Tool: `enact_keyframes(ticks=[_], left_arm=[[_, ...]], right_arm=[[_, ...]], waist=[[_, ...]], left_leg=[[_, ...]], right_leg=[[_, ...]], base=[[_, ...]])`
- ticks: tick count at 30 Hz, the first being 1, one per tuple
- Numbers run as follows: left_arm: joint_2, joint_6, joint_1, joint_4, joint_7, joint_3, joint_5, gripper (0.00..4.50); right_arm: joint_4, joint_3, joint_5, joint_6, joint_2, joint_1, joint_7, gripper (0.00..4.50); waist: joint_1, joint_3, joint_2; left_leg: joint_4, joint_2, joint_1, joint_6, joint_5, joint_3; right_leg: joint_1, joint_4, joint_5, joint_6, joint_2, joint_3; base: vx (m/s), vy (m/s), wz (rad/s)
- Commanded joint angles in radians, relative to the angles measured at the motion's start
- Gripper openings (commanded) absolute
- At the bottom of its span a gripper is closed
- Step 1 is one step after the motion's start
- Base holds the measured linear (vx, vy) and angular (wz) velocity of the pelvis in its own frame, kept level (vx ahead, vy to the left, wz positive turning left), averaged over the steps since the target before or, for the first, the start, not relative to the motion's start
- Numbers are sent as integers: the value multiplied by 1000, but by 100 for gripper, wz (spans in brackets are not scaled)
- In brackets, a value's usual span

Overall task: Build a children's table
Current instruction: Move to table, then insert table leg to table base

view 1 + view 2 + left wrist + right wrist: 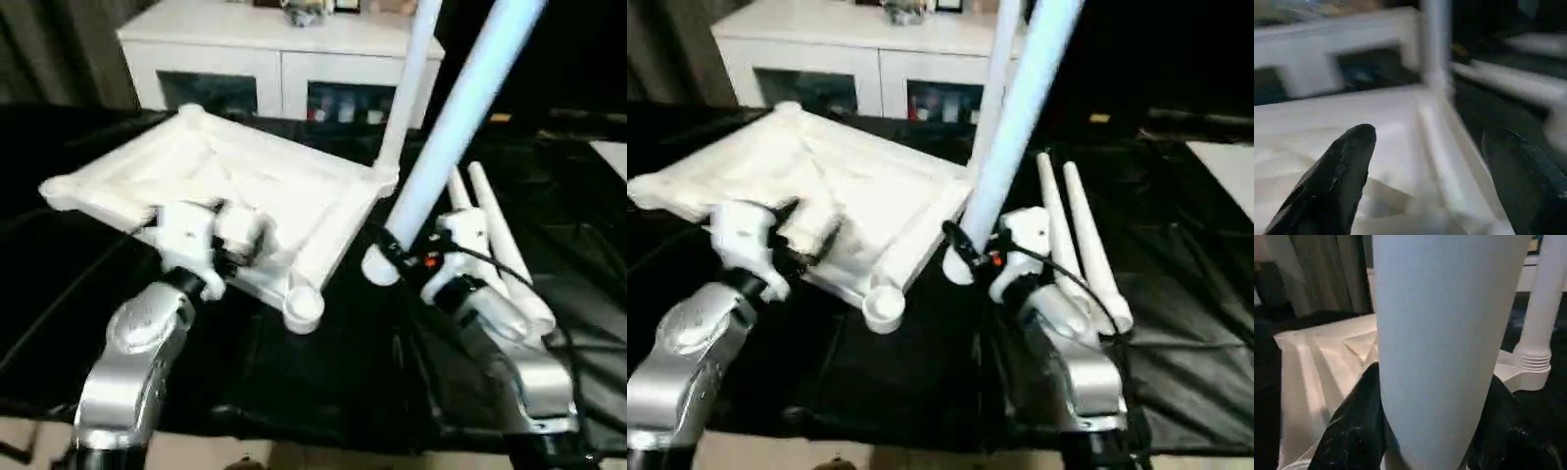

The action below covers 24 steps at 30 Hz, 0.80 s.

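The white tabletop (pixel 284 176) lies underside up and tilted on the black cloth. One leg (pixel 409 78) stands upright in its far right corner socket. My right gripper (pixel 395 250) is shut on a second leg (pixel 460 108) near its thick end, and the leg slants up and away beside the tabletop's right edge. In the right wrist view this leg (pixel 1444 333) sits between the two black fingers (pixel 1356 431). Two more legs (pixel 500 235) lie on the cloth behind my right wrist. My left gripper (pixel 1435 134) hovers open over the tabletop's near rim (pixel 1444 147).
A white cabinet (pixel 274 54) with glass doors stands behind the work table. Black cloth (pixel 323 372) covers the table. The tabletop's near corner socket (pixel 304 305) holds no leg and faces my arms.
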<state>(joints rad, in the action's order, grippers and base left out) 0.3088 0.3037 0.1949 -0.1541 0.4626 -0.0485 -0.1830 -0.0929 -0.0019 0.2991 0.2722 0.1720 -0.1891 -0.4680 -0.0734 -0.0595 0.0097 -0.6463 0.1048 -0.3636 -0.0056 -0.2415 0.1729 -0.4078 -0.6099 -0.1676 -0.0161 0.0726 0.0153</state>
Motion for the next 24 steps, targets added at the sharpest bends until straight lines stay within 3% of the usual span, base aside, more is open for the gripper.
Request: enact_keyframes(ticks=[1, 2, 3, 5, 7, 8, 9, 10, 12, 14, 18, 20, 21, 22, 23, 24], left_arm=[[72, -57, 83, 106, 137, -36, 26, 428], [102, -76, 132, 168, 179, -38, 35, 428], [115, -79, 160, 201, 200, -38, 35, 438], [147, -78, 200, 244, 294, -54, 18, 445], [188, -80, 245, 303, 428, -80, 2, 445], [213, -88, 266, 336, 491, -104, 12, 445], [245, -106, 292, 380, 545, -143, 44, 445], [245, -106, 292, 380, 545, -143, 44, 445], [337, -129, 356, 489, 734, -250, 100, 445], [379, -118, 371, 505, 839, -288, 107, 445], [415, -196, 394, 549, 877, -338, 193, 445], [415, -222, 406, 573, 868, -346, 217, 445], [406, -256, 425, 612, 855, -351, 236, 445], [403, -263, 431, 624, 851, -354, 239, 445], [376, -315, 475, 715, 811, -373, 268, 445], [367, -332, 489, 744, 795, -380, 278, 445]], right_arm=[[-39, -29, 53, 24, 46, 3, -82, 185], [-39, -29, 65, 28, 72, 4, -125, 185], [-39, -30, 71, 28, 88, 7, -150, 185], [-39, -27, 83, 46, 119, 9, -189, 185], [-43, -17, 101, 69, 162, 8, -246, 185], [-43, -13, 105, 73, 184, 9, -273, 185], [-41, -5, 106, 74, 210, 9, -306, 185], [-41, -5, 106, 74, 210, 9, -306, 185], [-49, 15, 122, 86, 278, 11, -391, 185], [-56, 21, 125, 92, 306, 16, -423, 185], [-57, 25, 118, 89, 314, 9, -436, 185], [-59, 28, 119, 93, 313, 5, -437, 185], [-61, 33, 122, 98, 311, 1, -440, 185], [-61, 35, 122, 98, 311, 0, -441, 185], [-63, 54, 123, 101, 314, -2, -450, 185], [-64, 60, 123, 101, 315, -1, -453, 185]], waist=[[14, 49, 14], [16, 47, 18], [25, 49, 14], [35, 48, 9], [45, 50, 10], [47, 51, 11], [53, 52, 5], [51, 52, 7], [53, 53, 5], [58, 57, 6], [53, 64, 2], [51, 69, 7], [50, 71, 2], [48, 71, 4], [45, 72, -5], [38, 73, 0]], left_leg=[[119, 95, 33, -66, -457, -59], [119, 92, 34, -60, -457, -58], [116, 91, 31, -53, -434, -58], [116, 97, 13, -51, -392, -64], [112, 95, 16, -40, -389, -64], [113, 95, 15, -34, -383, -65], [114, 99, 7, -33, -361, -64], [114, 98, 9, -27, -360, -65], [111, 98, 15, -10, -344, -60], [113, 105, 8, -10, -299, -60], [103, 109, 10, 22, -202, -47], [100, 110, 9, 42, -140, -45], [99, 110, 6, 57, -104, -44], [98, 110, 7, 63, -95, -43], [94, 107, 8, 79, -79, -39], [92, 108, 10, 81, -70, -40]], right_leg=[[13, 91, -473, 117, 62, -39], [11, 98, -488, 111, 62, -39], [16, 98, -504, 108, 67, -39], [30, 94, -504, 132, 81, -39], [26, 100, -565, 129, 83, -38], [28, 101, -564, 129, 83, -39], [31, 93, -527, 144, 84, -39], [29, 96, -532, 144, 83, -39], [24, 97, -529, 151, 82, -44], [34, 83, -440, 192, 88, -45], [39, 70, -251, 287, 90, -44], [43, 59, -153, 313, 86, -40], [48, 52, -97, 326, 86, -37], [47, 50, -81, 331, 86, -35], [47, 50, -63, 338, 85, -35], [49, 48, -59, 341, 91, -35]], base=[[-53, 4, 6], [-76, -3, 8], [0, 0, 0], [0, 0, 0], [0, 0, 0], [0, 0, 0], [0, 0, 0], [0, 0, 0], [0, 0, 0], [0, 0, 0], [39, 2, 4], [59, 9, 6], [55, 13, 2], [0, 0, 0], [55, 22, 1], [0, 0, 0]])
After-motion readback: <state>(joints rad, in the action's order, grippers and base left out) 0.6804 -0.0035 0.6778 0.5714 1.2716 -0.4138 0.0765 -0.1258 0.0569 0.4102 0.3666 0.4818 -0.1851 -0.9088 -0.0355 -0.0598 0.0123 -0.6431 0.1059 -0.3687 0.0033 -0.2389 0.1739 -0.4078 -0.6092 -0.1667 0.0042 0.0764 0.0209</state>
